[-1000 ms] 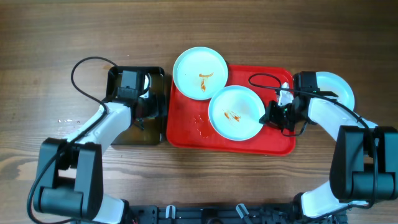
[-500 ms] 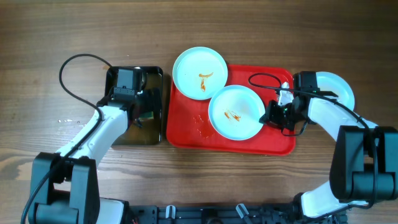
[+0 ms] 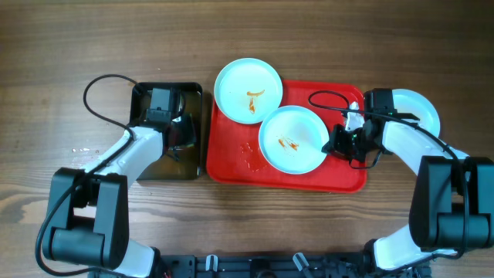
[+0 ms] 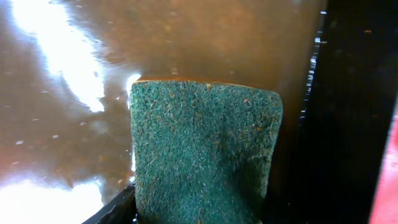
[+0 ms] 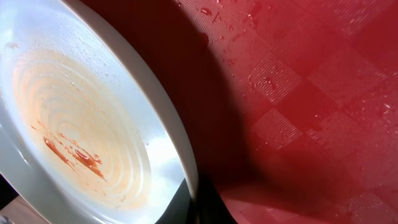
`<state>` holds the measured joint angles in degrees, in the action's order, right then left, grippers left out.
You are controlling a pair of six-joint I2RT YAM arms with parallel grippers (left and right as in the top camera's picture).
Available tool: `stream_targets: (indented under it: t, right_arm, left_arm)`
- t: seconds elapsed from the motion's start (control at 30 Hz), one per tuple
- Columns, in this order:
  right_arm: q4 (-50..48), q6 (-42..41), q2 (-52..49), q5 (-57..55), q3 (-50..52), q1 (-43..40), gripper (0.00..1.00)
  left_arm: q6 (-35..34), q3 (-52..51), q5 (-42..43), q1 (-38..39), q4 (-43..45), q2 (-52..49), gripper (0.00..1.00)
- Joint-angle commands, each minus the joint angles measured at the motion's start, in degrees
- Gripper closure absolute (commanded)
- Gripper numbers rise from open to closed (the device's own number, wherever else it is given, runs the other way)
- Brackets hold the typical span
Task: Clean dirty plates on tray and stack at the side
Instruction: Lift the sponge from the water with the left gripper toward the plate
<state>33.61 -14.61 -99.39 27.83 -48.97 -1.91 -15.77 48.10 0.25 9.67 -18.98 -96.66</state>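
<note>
The red tray [image 3: 231,158] holds a smeared plate [image 3: 289,139]. My right gripper [image 3: 333,144] is shut on that plate's right rim. In the right wrist view the pale rim [image 5: 180,143] runs down between my dark fingertips, and my right gripper [image 5: 202,208] clamps it above the tray [image 5: 298,93]. A second smeared plate [image 3: 248,91] overlaps the tray's far left corner. A third plate [image 3: 423,108] lies on the table under my right arm. My left gripper [image 3: 179,137] is down in the black basin [image 3: 150,166], closing on the green sponge [image 4: 205,149].
Brownish water lies in the basin, whose black wall [image 4: 348,124] rises just right of the sponge. The basin stands directly against the tray's left edge. A black cable [image 3: 328,99] loops over the tray's far right corner. Bare wooden table surrounds everything.
My left arm swung out to the left and came back over the basin, and its jaws are closing onto the sponge. The right arm and the plates have not moved.
</note>
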Motion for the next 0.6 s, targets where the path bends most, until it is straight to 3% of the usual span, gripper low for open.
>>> stream_targets:
  t: [0.0, 0.03, 0.13, 0.17, 0.57]
  right_arm:
    - [-0.15, 1.01, -1.01, -2.49, -0.04, 0.20, 0.96]
    - [-0.15, 0.98, -1.01, -2.51, -0.04, 0.20, 0.96]
    - [-0.15, 0.98, -1.01, -2.54, -0.04, 0.20, 0.96]
    - [-0.15, 0.98, -1.01, -2.54, -0.04, 0.20, 0.96]
    - [-0.11, 1.07, -1.01, -2.51, -0.04, 0.20, 0.96]
  left_arm:
    - [-0.11, -0.44, 4.92, -0.15, 0.37, -0.63, 0.67]
    - [-0.13, -0.44, 4.92, -0.15, 0.35, -0.63, 0.77]
    - [-0.11, -0.44, 5.29, -0.15, 0.33, -0.63, 0.85]
    - [-0.11, -0.44, 6.47, -0.15, 0.35, -0.63, 0.95]
    - [0.26, -0.42, 9.11, 3.08, 1.22, -0.55, 0.96]
